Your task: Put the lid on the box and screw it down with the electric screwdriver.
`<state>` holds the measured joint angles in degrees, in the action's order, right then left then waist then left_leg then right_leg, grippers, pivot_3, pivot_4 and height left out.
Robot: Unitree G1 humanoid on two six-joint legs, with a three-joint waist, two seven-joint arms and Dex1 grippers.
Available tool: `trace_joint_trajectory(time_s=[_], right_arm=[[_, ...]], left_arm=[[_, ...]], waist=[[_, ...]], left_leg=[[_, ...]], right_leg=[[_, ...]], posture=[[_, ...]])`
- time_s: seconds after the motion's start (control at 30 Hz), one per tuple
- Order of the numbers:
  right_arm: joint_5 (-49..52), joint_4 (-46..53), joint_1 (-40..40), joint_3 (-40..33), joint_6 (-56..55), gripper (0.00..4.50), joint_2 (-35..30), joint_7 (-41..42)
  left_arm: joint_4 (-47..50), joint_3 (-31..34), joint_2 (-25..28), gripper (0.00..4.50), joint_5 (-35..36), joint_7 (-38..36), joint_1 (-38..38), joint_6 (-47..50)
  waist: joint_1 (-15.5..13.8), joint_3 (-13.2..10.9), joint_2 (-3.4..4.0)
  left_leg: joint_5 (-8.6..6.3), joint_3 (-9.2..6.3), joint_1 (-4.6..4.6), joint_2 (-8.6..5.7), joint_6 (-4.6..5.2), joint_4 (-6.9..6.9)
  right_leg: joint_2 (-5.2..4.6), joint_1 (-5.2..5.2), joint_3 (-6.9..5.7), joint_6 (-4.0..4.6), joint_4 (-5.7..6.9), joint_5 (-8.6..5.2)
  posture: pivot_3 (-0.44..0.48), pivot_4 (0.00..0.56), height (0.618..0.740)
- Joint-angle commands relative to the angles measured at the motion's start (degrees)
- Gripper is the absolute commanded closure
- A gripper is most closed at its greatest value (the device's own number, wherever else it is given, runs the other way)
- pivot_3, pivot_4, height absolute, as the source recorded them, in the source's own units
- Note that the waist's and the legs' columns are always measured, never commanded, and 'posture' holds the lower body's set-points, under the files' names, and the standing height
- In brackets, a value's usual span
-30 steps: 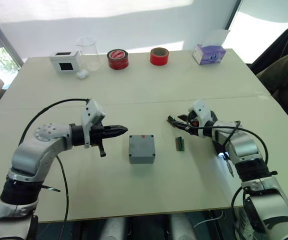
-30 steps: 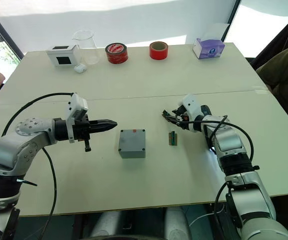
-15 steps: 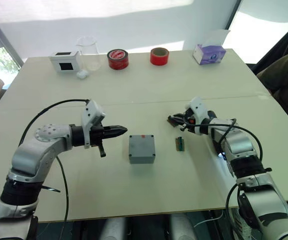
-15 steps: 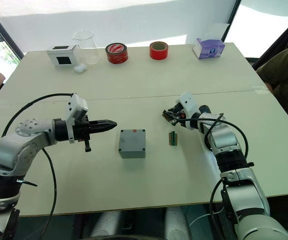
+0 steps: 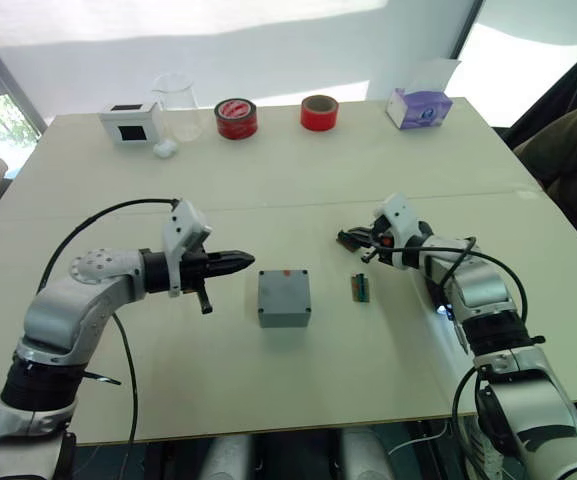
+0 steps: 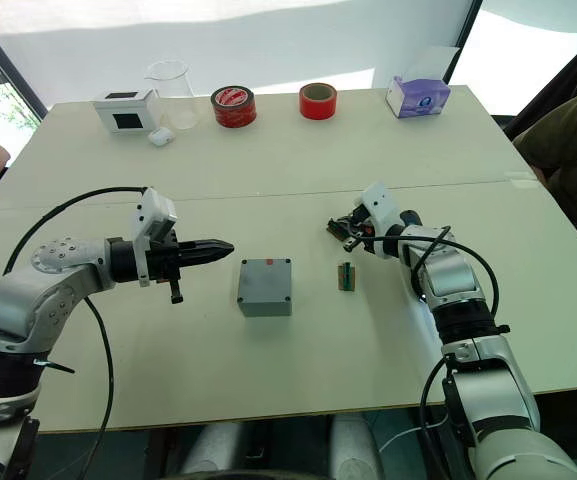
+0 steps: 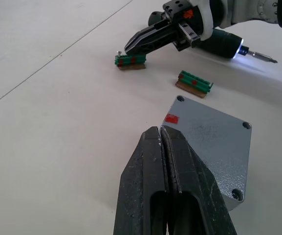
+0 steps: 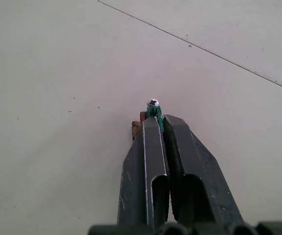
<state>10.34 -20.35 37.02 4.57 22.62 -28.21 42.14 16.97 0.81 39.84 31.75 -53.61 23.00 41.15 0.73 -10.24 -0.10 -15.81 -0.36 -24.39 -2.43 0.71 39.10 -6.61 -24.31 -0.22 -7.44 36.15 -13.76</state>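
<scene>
**Both claws closed over the worktop, box between them**

L claw (image 5: 240, 262): fingers pressed together, nothing held, hovering level well above the worktop (image 5: 288, 190). Tip points at the box (image 5: 284, 297), near its L side, not touching. In the L wrist view the closed fingers (image 7: 167, 176) hide part of the box's L side.

R claw (image 5: 347, 239): fingers closed on a small green strip (image 7: 130, 60) w/ red marks on a brown base; in the R wrist view a screw head (image 8: 153, 103) shows at the fingertip end, green part pinched between the fingers. Whether the strip rests on the worktop or is lifted clear: cannot tell.

Box: grey, square, lid (image 7: 210, 131) on top, red mark near its far edge, screw holes at the corners. Sits mid-worktop, between the two claws, apart from both.

Second green strip (image 5: 361, 288): flat on the worktop, between box and R arm, just beside neither.

Screwdriver (image 7: 231, 43): black, lying along the R forearm side, bit pointing away from the box, tip light on; glow also seen at (image 5: 442, 312).

Far edge of worktop, L to R: white box w/ black screen (image 5: 130, 121), clear beaker (image 5: 177, 105), two red tape rolls (image 5: 236, 118) and (image 5: 319, 112), purple tissue box (image 5: 419, 107).
</scene>
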Motion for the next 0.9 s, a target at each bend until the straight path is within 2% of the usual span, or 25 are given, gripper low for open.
trace_joint_trajectory(time_s=[0.03,0.37,0.7,0.9], right_arm=[[2.02,5.1,-0.23,-2.95,0.29,4.46,-0.02,0.07],[3.62,10.46,-1.78,-5.06,3.83,4.46,-0.22,-0.54],[10.68,37.21,-9.1,-3.98,15.98,4.46,-1.26,-0.44],[12.21,44.76,-11.76,-0.69,20.18,4.46,-0.13,-2.35]], left_arm=[[1.32,0.22,0.34,4.5,0.32,-0.2,-0.01,-0.76],[-0.13,-0.15,0.01,4.5,-0.06,-0.91,0.56,-1.77],[1.64,1.65,3.42,4.5,1.81,-3.23,-1.05,-0.31],[2.49,1.71,4.17,4.5,2.88,-3.02,-1.92,0.02]], waist=[[-0.02,0.0,0.0],[-0.05,0.0,0.0],[-0.07,0.0,0.0],[-0.16,0.0,0.0]], left_leg=[[0.0,0.0,0.0,0.0,0.0,0.0],[0.0,0.0,0.0,0.0,0.0,0.0],[-0.09,-0.02,0.0,0.01,0.16,0.0],[-0.18,-0.02,0.0,0.0,0.31,0.0]], right_leg=[[0.0,0.0,0.0,0.0,0.0,0.0],[0.0,0.0,0.0,0.0,0.01,0.0],[0.0,-0.01,0.01,0.0,0.01,0.0],[-0.01,-0.01,0.01,0.0,0.01,0.0]], posture=[[0.0,0.15,0.74],[0.0,0.15,0.74],[0.0,0.15,0.74],[0.0,0.15,0.74]])
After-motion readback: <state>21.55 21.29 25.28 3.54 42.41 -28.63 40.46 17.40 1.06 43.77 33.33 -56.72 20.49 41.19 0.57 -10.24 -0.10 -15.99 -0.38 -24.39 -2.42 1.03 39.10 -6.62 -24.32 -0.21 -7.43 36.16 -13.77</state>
